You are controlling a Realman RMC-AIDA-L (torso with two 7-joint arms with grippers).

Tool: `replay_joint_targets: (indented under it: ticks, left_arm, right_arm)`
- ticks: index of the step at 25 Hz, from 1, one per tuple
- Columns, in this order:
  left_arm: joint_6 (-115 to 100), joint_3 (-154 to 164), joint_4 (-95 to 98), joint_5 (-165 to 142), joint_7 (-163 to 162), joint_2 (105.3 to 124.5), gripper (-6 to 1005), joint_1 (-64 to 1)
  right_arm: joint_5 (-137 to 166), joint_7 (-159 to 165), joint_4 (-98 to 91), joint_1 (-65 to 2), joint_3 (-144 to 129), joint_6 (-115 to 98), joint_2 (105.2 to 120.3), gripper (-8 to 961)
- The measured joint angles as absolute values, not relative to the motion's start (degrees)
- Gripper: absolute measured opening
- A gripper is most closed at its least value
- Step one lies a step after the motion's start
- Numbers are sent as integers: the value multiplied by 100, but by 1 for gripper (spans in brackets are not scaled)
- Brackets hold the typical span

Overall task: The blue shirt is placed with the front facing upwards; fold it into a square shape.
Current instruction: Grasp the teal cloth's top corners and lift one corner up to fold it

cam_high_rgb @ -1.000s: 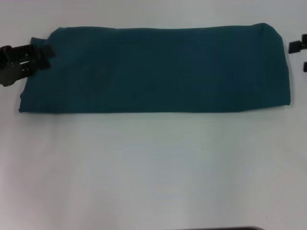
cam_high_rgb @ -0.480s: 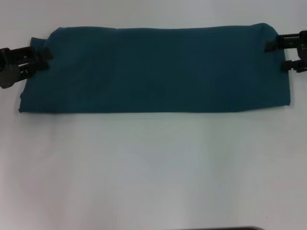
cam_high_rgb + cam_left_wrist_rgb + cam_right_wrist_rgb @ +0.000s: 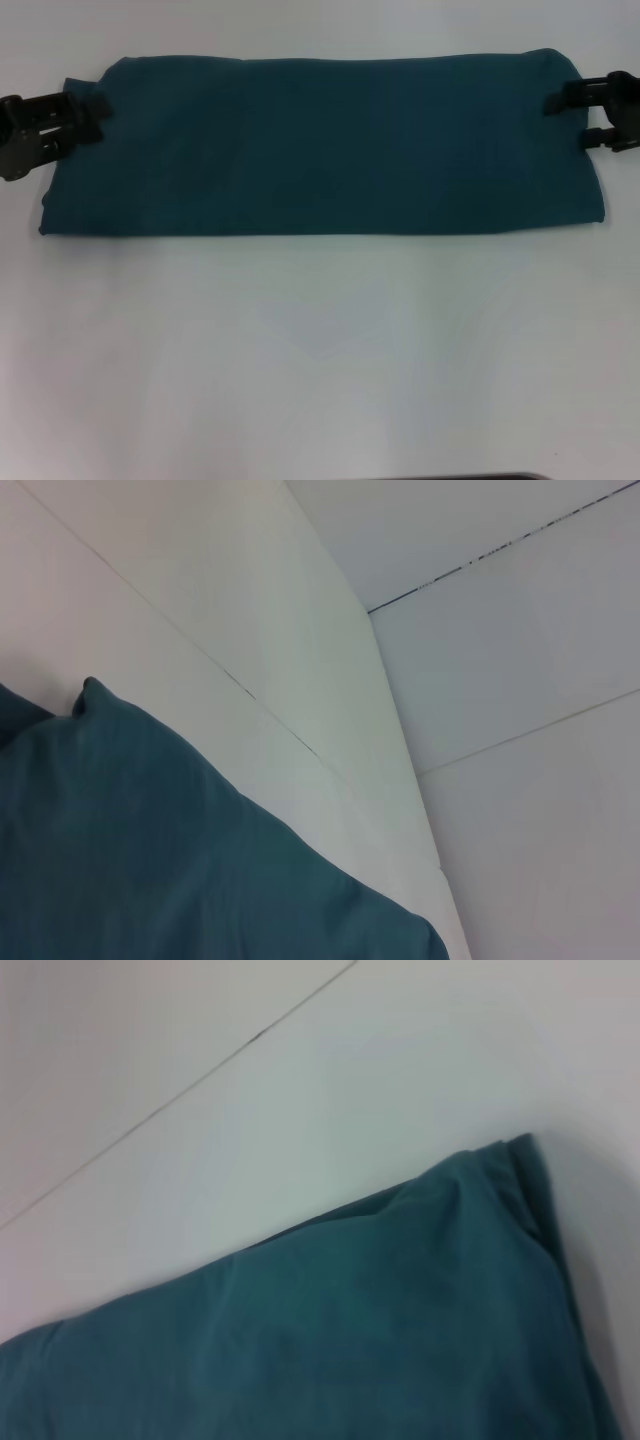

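The blue shirt (image 3: 320, 150) lies on the white table as a long, flat band running left to right, plain side up, with no lettering showing. My left gripper (image 3: 92, 117) is at the band's left end near its far corner, open, its fingers reaching over the cloth edge. At the right end, also near the far corner, my right gripper (image 3: 572, 120) is open with one finger over the cloth and one beside the edge. Teal cloth fills only the lower left of the left wrist view and the lower part of the right wrist view.
The white table (image 3: 320, 350) spreads out in front of the shirt. A dark strip (image 3: 460, 477) shows at the near edge of the head view. Thin seams cross the pale surface (image 3: 500, 680) beyond the shirt.
My right gripper has come in from the right border to the shirt's right end. The left gripper has shifted only slightly at the left end. The shirt has not moved.
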State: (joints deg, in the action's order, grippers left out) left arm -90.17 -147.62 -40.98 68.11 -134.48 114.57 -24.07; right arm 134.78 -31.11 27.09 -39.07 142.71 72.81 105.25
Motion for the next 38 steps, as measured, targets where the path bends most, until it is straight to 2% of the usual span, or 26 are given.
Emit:
replay_joint_targets:
  ticks: [3,7,15,21,25,29,32,34,38]
  left_arm:
    - [-9017,-14773,-4102,6816,-13459,11452,481,-2396]
    - [-9017,-14782,-4104,6841,-13469,11449,480,-2386]
    - [-9018,-14799,-4104,6855,-13606,11404,479,-2430]
    - [-9016,-14801,-4100,6845,-13644,11330,479,-2443]
    - [-8925,-14781,-4049,6782,-13823,11219,478,-2450]
    - [-8650,-14788,-4035,6634,-14281,11133,478,-2457]
    - [-8203,-14774,-3931,6571,-14640,11043,477,-2497]
    - [-7920,-14739,-3799,6518,-14669,11029,477,-2599]
    - [-7218,-14725,-3391,6305,-14668,11084,477,-2884]
  right_arm:
    - [13474,-3120,2750,-3958,14242,7373,10529,925]
    - [13270,-3120,3162,-3909,14334,8016,10452,925]
    - [12400,-3369,3823,-3420,14783,9242,10338,924]
    - [11970,-3719,3819,-3110,14944,9530,10310,925]
    - [11749,-4938,3729,-3045,14954,9793,10490,925]
    - [11443,-6485,3679,-2946,14956,9965,10888,925]
    - [11435,-6937,3650,-2921,14929,9898,11115,925]
    - [11477,-7126,3590,-2917,14897,9870,11202,925]
    - [11432,-7466,3265,-2876,14937,9831,11278,924]
